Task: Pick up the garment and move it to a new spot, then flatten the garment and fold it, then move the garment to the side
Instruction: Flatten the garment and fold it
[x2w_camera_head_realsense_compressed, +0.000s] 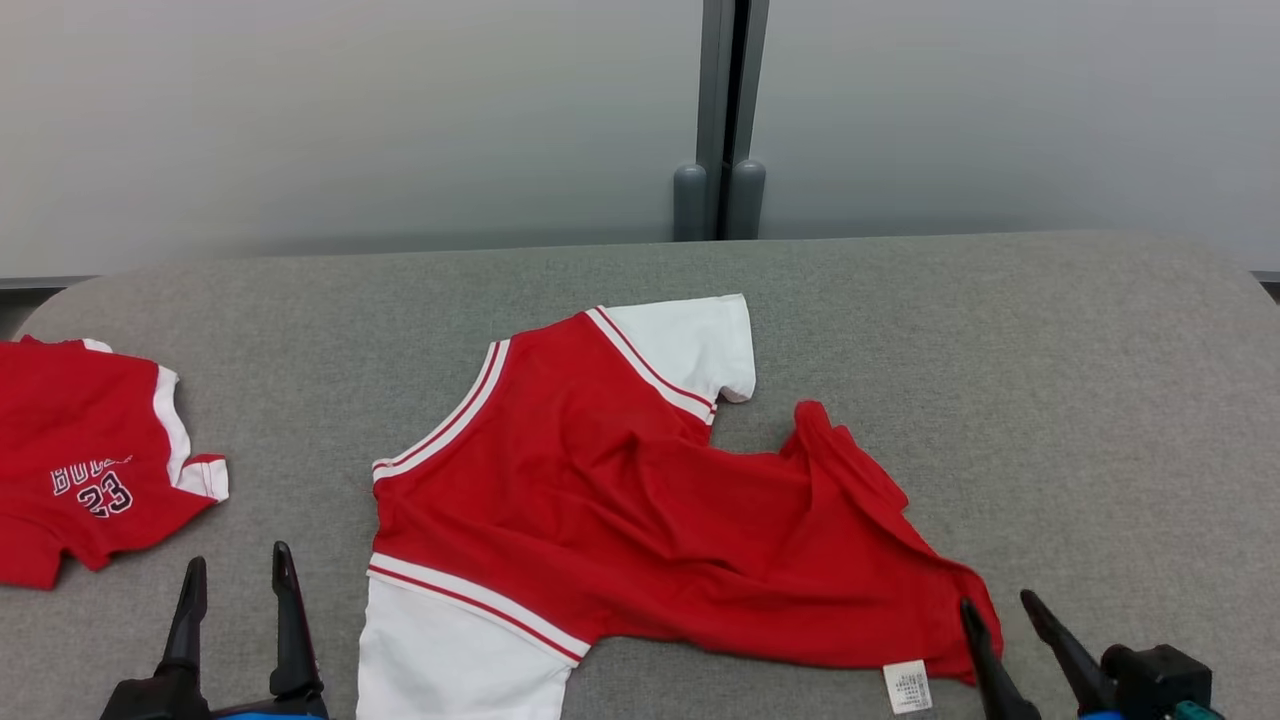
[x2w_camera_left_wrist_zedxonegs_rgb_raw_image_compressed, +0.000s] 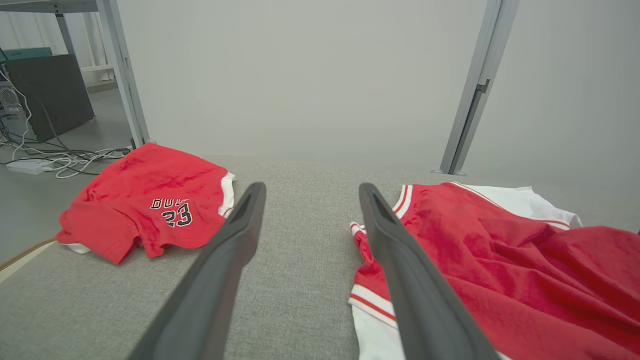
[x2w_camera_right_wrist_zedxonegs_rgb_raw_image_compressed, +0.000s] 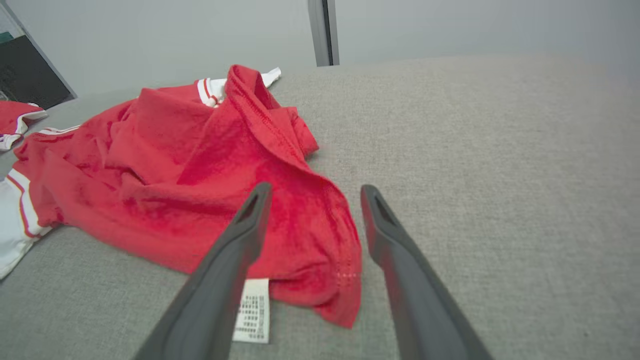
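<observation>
The garment (x2w_camera_head_realsense_compressed: 620, 500) is a red shirt with white sleeves, lying rumpled and spread across the middle of the grey table (x2w_camera_head_realsense_compressed: 1100, 400). Its white label (x2w_camera_head_realsense_compressed: 907, 687) sticks out at the near right hem corner. My right gripper (x2w_camera_head_realsense_compressed: 998, 600) stands open at that corner. In the right wrist view the right gripper (x2w_camera_right_wrist_zedxonegs_rgb_raw_image_compressed: 316, 187) has its fingers apart over the hem of the garment (x2w_camera_right_wrist_zedxonegs_rgb_raw_image_compressed: 175, 175), with the label (x2w_camera_right_wrist_zedxonegs_rgb_raw_image_compressed: 252, 310) beside the left finger. My left gripper (x2w_camera_head_realsense_compressed: 238, 558) is open, just left of the near white sleeve. In the left wrist view, the left gripper (x2w_camera_left_wrist_zedxonegs_rgb_raw_image_compressed: 312, 187) is over bare table, with the garment (x2w_camera_left_wrist_zedxonegs_rgb_raw_image_compressed: 500, 260) to its right.
A second red shirt printed with 23 (x2w_camera_head_realsense_compressed: 80, 460) lies at the table's left edge, also in the left wrist view (x2w_camera_left_wrist_zedxonegs_rgb_raw_image_compressed: 145, 200). A grey post (x2w_camera_head_realsense_compressed: 720, 120) stands behind the table against a pale wall. Cables (x2w_camera_left_wrist_zedxonegs_rgb_raw_image_compressed: 60, 160) lie on the floor beyond the left edge.
</observation>
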